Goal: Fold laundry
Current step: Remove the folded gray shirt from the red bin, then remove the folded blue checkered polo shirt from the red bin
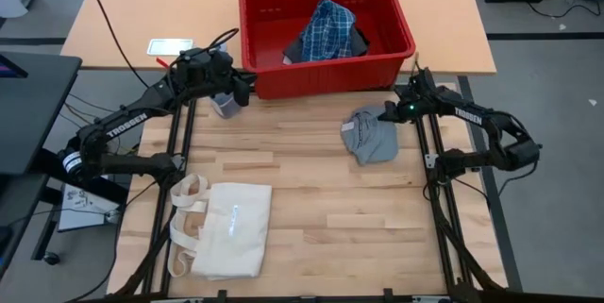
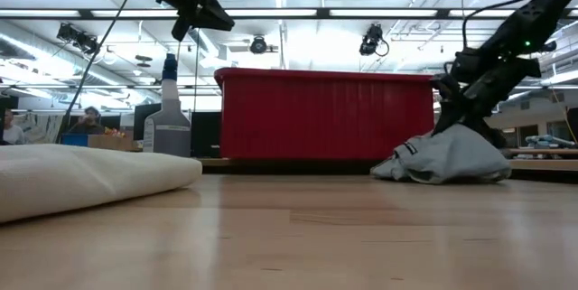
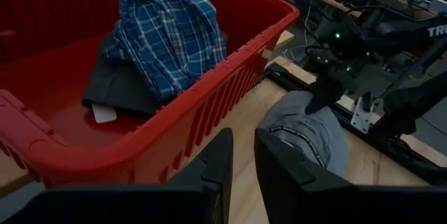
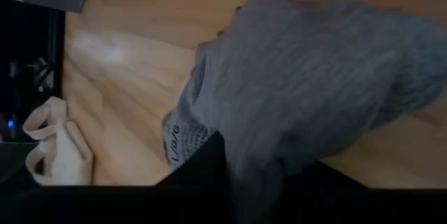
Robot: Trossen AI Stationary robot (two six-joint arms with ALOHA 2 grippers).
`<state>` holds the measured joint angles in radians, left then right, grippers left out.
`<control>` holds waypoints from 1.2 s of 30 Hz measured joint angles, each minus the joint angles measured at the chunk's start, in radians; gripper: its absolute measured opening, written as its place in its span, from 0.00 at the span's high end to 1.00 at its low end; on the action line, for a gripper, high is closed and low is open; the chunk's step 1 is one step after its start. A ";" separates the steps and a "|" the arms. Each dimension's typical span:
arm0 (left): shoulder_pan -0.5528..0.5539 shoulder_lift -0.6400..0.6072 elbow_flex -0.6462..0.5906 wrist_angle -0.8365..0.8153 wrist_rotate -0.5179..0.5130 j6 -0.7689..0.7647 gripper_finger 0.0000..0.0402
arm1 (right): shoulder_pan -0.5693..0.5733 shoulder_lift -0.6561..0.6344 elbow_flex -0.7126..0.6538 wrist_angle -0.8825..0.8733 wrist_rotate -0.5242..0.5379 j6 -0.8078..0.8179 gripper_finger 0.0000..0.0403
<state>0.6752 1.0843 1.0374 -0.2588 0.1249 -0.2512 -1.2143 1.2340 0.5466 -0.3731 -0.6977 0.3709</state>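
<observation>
Grey garment (image 1: 369, 137) lies bunched on the counter (image 1: 311, 218), right of centre in the high view. Right pincer (image 1: 391, 112) opening at its top edge, jaws narrow. Left pincer (image 1: 244, 88) narrow, empty. Best to let go, then move the right pincer away.

I'm looking at a light wood table (image 1: 311, 209). On it lie a cream tote (image 1: 226, 229) at the near left, a crumpled grey garment (image 1: 370, 138) at the right, and — along the far edge — a red basket (image 1: 326, 67) and a spray bottle (image 2: 168, 114) left of it.
</observation>
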 joint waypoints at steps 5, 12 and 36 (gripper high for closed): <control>0.000 0.000 0.000 0.000 0.000 0.000 0.84 | 0.012 -0.007 0.007 -0.010 0.027 0.008 0.53; 0.000 0.000 0.000 0.013 0.000 0.000 0.84 | 0.093 -0.052 0.123 -0.201 0.361 0.039 0.36; 0.001 0.056 0.024 0.045 0.067 -0.185 0.84 | 0.329 0.100 0.861 -0.289 0.551 0.111 0.35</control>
<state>0.6766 1.1405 1.0619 -0.2142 0.1920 -0.4359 -0.8851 1.3339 1.4073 -0.6620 -0.1467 0.4819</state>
